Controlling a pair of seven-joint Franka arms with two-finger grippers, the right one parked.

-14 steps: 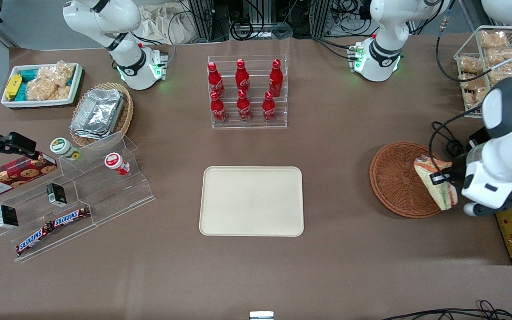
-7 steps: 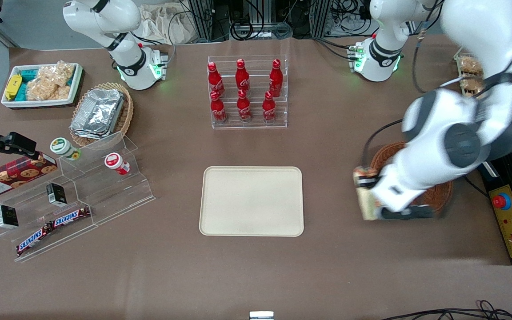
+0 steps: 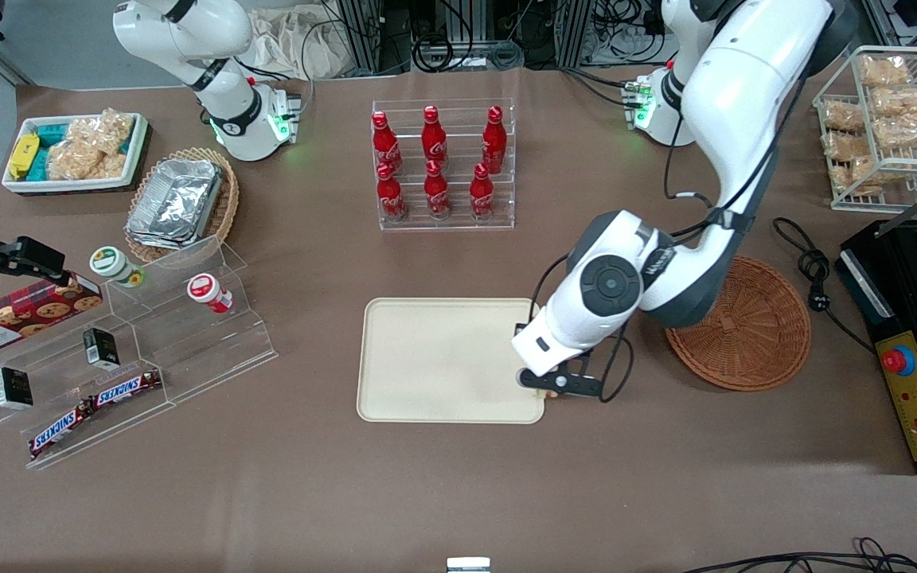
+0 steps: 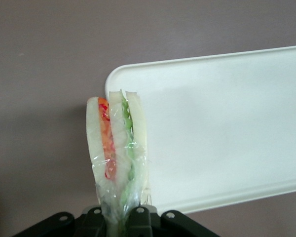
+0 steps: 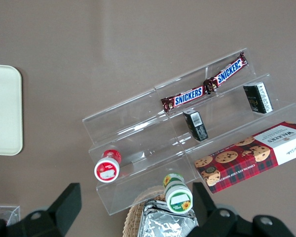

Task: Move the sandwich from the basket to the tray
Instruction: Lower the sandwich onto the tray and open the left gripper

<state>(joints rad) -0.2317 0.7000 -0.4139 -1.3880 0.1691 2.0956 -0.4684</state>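
The left arm's gripper [image 3: 542, 383] hangs over the cream-beige tray [image 3: 442, 358], at the tray's corner nearest the basket and the front camera. It is shut on the sandwich [image 4: 118, 148]. In the left wrist view the gripper [image 4: 119, 217] pinches the wrapped wedge at its narrow end, and pale bread with orange-red and green filling stands out over the rim of the tray [image 4: 227, 128]. In the front view the wrist hides the sandwich. The reddish-brown wicker basket [image 3: 753, 326] holds nothing and lies beside the tray, toward the working arm's end.
An acrylic rack of red cola bottles [image 3: 442, 163] stands farther from the front camera than the tray. A stepped acrylic shelf with snacks [image 3: 132, 350] lies toward the parked arm's end. A black control box [image 3: 912, 358] and a wire rack of snacks [image 3: 884, 119] stand toward the working arm's end.
The gripper has carried the sandwich out of the basket, across the bare table, to the tray's near corner. The basket now shows mostly and is empty.
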